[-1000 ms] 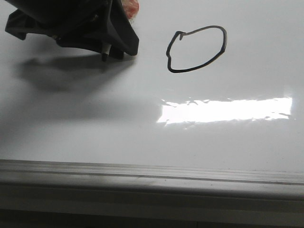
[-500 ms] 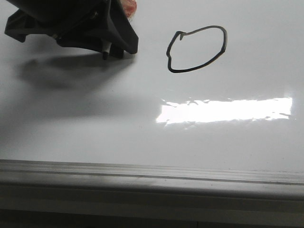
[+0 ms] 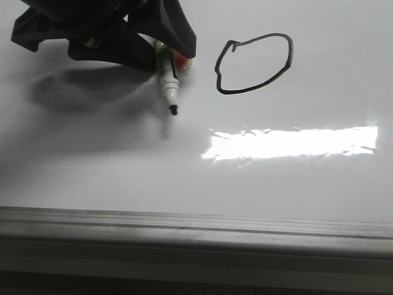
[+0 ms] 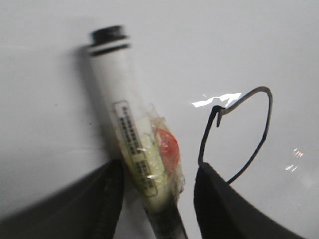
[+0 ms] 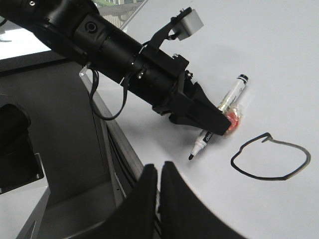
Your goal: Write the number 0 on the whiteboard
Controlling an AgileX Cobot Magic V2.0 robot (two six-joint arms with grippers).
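Note:
The number 0 (image 3: 249, 91) is a thin black lopsided oval on the glossy whiteboard (image 3: 295, 184), also in the left wrist view as number 0 (image 4: 265, 137). A white marker (image 3: 167, 83) with a black tip, wrapped in clear tape with a red patch, lies flat on the board left of the oval. My left gripper (image 3: 163, 58) hangs over its middle, open, its fingers (image 4: 219, 199) standing clear of the marker (image 4: 119, 99). My right gripper (image 5: 159, 172) is shut and empty, over the board's edge, away from the marker (image 5: 227, 102).
A grey metal rail (image 3: 196, 230) runs along the board's near edge. A bright rectangular glare (image 3: 288, 142) sits below the oval. Beyond the board's edge, the right wrist view shows a dark floor area (image 5: 55, 129) and the left arm (image 5: 114, 50).
The marker, upright in the left gripper with its tip near the board, now lies flat on the board, tip toward the rail. The left gripper opened and shifted slightly right.

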